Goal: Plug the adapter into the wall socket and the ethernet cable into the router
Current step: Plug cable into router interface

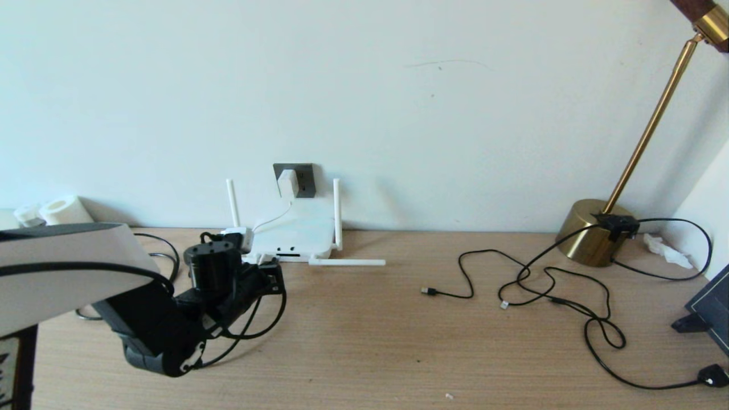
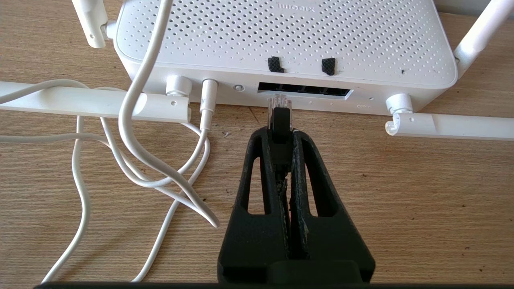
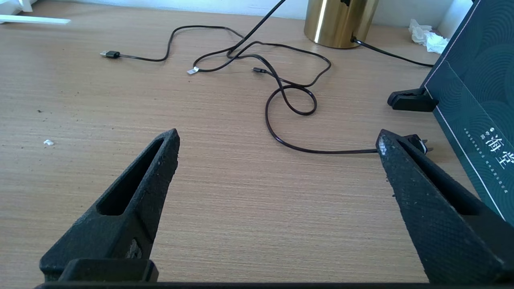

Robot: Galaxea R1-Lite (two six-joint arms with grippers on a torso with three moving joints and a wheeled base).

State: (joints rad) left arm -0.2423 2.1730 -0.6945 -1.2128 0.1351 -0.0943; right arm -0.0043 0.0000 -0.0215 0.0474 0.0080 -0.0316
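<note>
Against the wall, the router (image 2: 281, 44) sits on my table (image 1: 398, 341), adapter (image 1: 287, 182) seated in the wall socket (image 1: 302, 176) just behind it. My left tool (image 2: 281, 134) is clamped on the ethernet cable (image 2: 280, 114), clear tip just before the router's ports; my right tool (image 3: 277, 140) hangs spread apart, well away from the router.

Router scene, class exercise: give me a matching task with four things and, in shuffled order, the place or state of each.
1. adapter
2. ethernet cable
3. right gripper
4. router

A. open above the table
B. in the wall socket
C. flat on the table by the wall
D. pinched in the left gripper

Pairs: 1-B, 2-D, 3-A, 4-C
</note>
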